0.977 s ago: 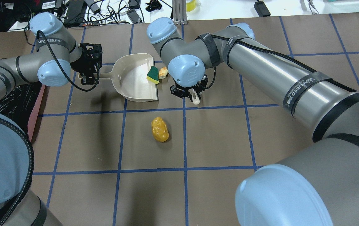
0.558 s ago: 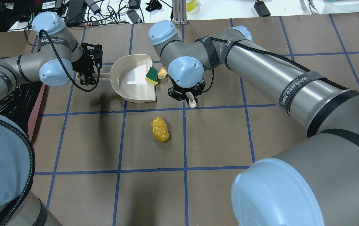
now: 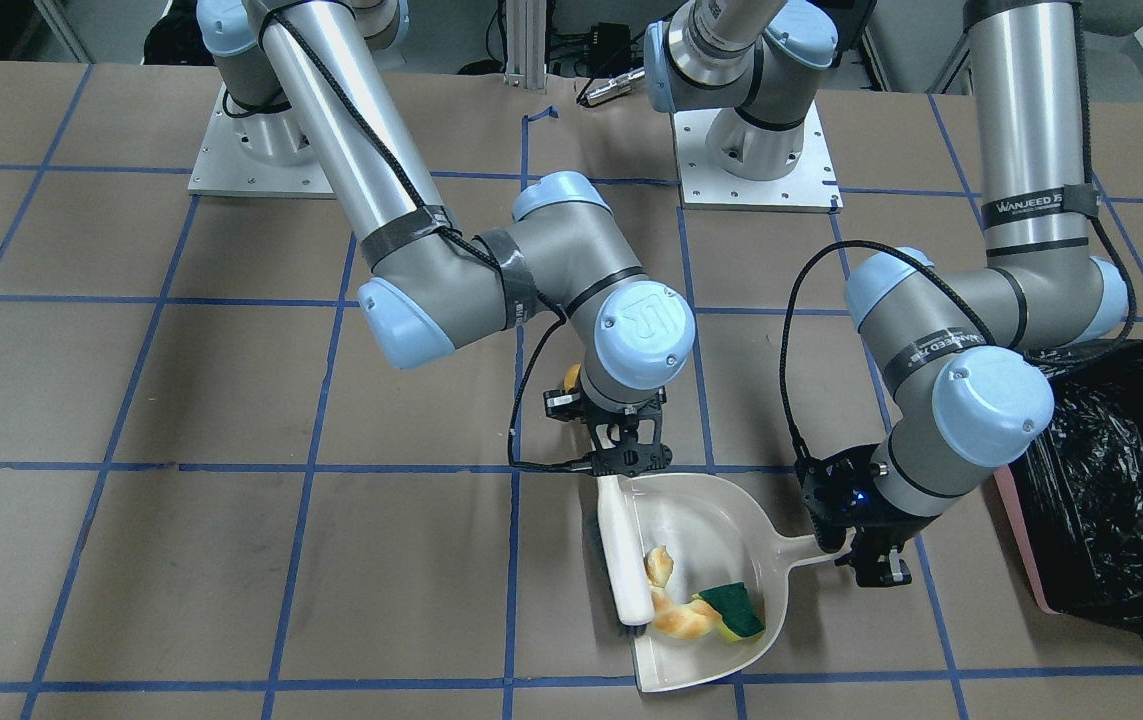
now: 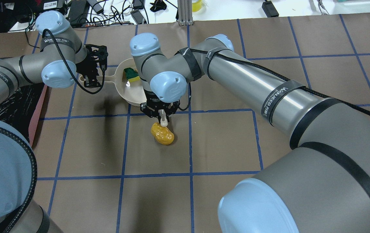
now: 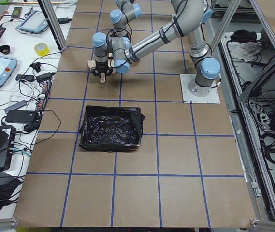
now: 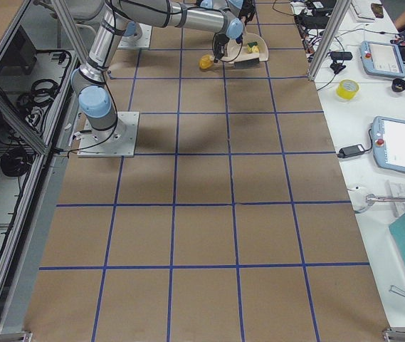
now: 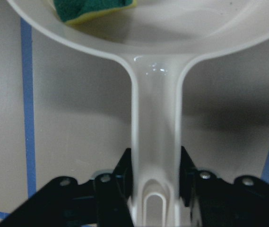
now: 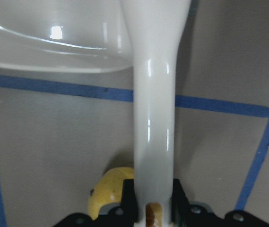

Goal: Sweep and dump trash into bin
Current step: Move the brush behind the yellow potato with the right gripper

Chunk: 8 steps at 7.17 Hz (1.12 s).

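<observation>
My left gripper [image 4: 92, 77] is shut on the handle of the beige dustpan [image 3: 721, 505], which lies flat on the table. My right gripper [image 4: 160, 111] is shut on the white handle of the brush [image 3: 621, 540], whose head lies across the dustpan's mouth. The croissant [image 3: 676, 612] and the yellow-and-green sponge [image 3: 736, 610] lie inside the dustpan. The sponge also shows in the overhead view [image 4: 130, 73]. The yellow-orange potato lump [image 4: 162, 133] lies on the table just outside the dustpan, under the end of the brush handle. The pink bin [image 3: 1016, 540] with its black bag stands beyond the left arm.
The bin shows at the overhead view's left edge [image 4: 37, 113], partly hidden by my left arm. The table is brown paper with a blue tape grid. Cables and devices lie past the far table edge [image 4: 113, 13].
My right arm has swung left with the brush, pushing the sponge and croissant deeper into the dustpan. The brush handle's end now sits over the potato lump, which has turned slightly. The left gripper still holds the handle.
</observation>
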{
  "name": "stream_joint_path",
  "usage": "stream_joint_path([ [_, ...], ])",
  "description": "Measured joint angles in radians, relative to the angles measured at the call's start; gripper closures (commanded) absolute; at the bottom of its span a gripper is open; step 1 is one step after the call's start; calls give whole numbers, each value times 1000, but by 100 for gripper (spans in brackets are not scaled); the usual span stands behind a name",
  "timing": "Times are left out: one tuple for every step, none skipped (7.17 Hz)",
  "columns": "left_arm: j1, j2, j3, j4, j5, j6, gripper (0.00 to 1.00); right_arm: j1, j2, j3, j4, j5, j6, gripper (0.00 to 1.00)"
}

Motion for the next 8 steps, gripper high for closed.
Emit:
stream_joint_path([
  [0,1,0,0,-1,0,100,18,6,-31,9,26,1,100],
  [0,4,0,-1,-1,0,100,24,6,-44,22,29,-7,100],
  [-1,7,-1,-1,-2,1,100,24,1,-47,45,11,-19,100],
  [0,10,-1,-1,-5,3,100,17,-17,-49,78,-25,-30,100],
  [3,15,-1,-1,-8,9,100,-5,-47,-49,119,-61,-36,100],
  [11,22,-2,-5,-10,16,100,-39,-88,-46,172,-94,-39,100],
  [25,35,-8,-23,-10,32,100,-73,-137,-33,233,-113,-40,100],
  [47,58,-34,-45,-8,76,100,-94,-184,-2,279,-121,-35,100],
])
